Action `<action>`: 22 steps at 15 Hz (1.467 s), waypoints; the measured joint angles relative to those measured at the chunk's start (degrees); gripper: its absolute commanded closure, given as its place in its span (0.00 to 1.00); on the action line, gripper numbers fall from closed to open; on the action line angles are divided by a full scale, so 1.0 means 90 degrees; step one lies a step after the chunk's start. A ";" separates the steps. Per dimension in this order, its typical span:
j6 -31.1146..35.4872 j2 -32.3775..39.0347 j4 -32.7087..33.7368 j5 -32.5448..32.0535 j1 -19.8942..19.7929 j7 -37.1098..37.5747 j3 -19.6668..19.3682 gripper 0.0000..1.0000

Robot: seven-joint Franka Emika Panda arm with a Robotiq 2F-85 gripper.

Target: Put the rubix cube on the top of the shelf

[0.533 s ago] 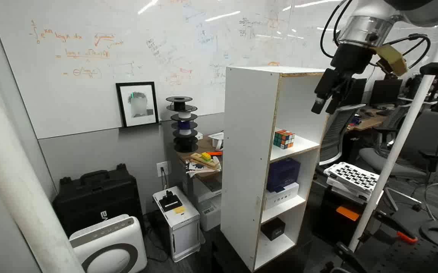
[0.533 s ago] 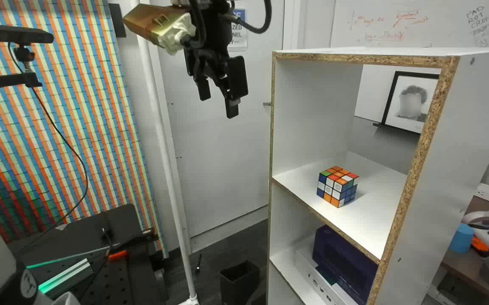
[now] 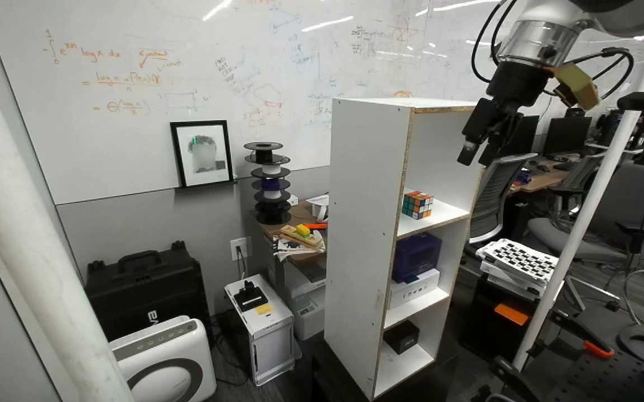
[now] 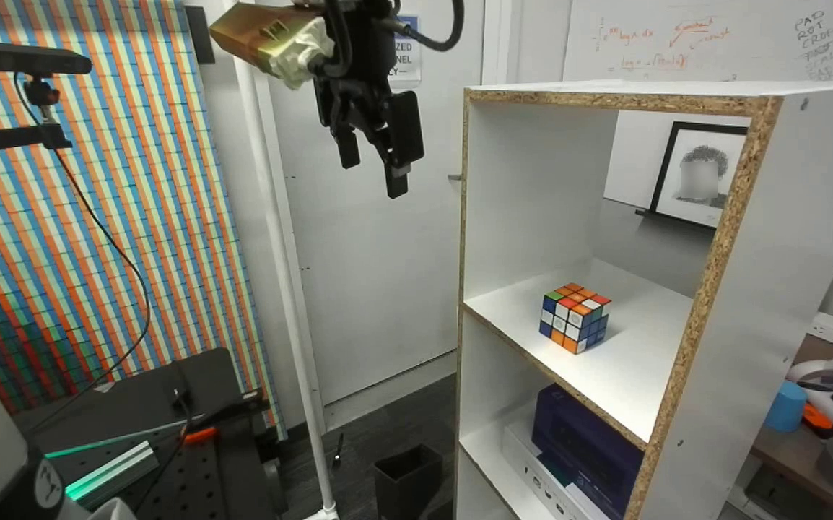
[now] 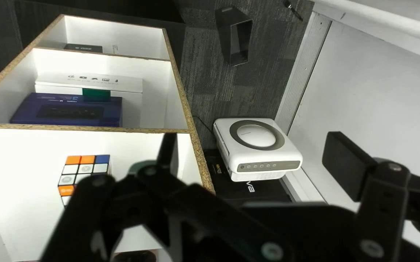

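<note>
I've eased my empty, wide-spread fingers (image 5: 344,167) barely higher, outside the shelf (image 4: 770,289), while the rubix cube (image 4: 574,318) sits unmoved in the uppermost compartment, so I judge grasping and lifting it on top both lie ahead.

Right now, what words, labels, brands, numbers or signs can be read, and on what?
"PAD ROT CROP": whiteboard
"const": whiteboard
"log x dx": whiteboard
"ZED", "NEL": door sign, partly hidden
Too small, blurred or unclear to read: remaining whiteboard and sign text, and print on the blue-purple box, white box, small black box and black case.
</note>
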 measured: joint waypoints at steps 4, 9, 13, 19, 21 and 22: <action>0.0071 0.0049 -0.0130 -0.0129 -0.0088 0.0076 0.0057 0.00; 0.0226 0.0610 -0.0497 -0.0768 -0.0582 0.0462 0.0177 0.00; 0.1928 0.1437 -0.0504 -0.1390 -0.1118 0.0708 0.0171 0.00; 0.4856 0.2778 -0.0510 -0.1722 -0.1644 0.0897 0.0134 0.00; 0.5752 0.3344 -0.0517 -0.1717 -0.1661 0.0929 0.0102 0.00; 0.6194 0.3658 -0.0522 -0.1717 -0.1666 0.0944 0.0092 0.00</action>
